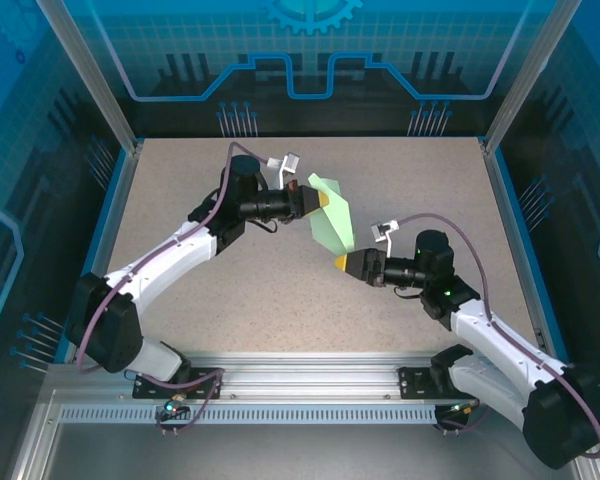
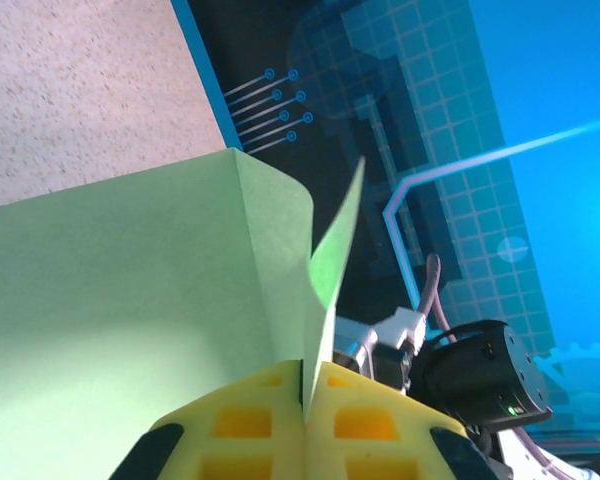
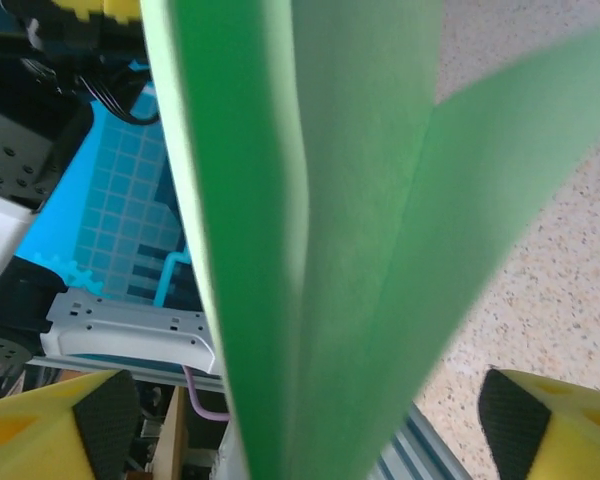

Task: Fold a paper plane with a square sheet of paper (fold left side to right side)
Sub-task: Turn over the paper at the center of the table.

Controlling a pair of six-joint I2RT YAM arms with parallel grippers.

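Matt green sheet of paper, speckled table that looks slightly rough

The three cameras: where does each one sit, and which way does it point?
Top external: above and behind the arms, looking down on the table; left arm and right arm both show.
Left wrist: on the left arm, looking forward past its shut jaws, whose yellow pads pinch the green paper.
Right wrist: on the right arm, looking between its open jaws at the green paper, close up.
Shared: every view catches the green paper and the speckled table.
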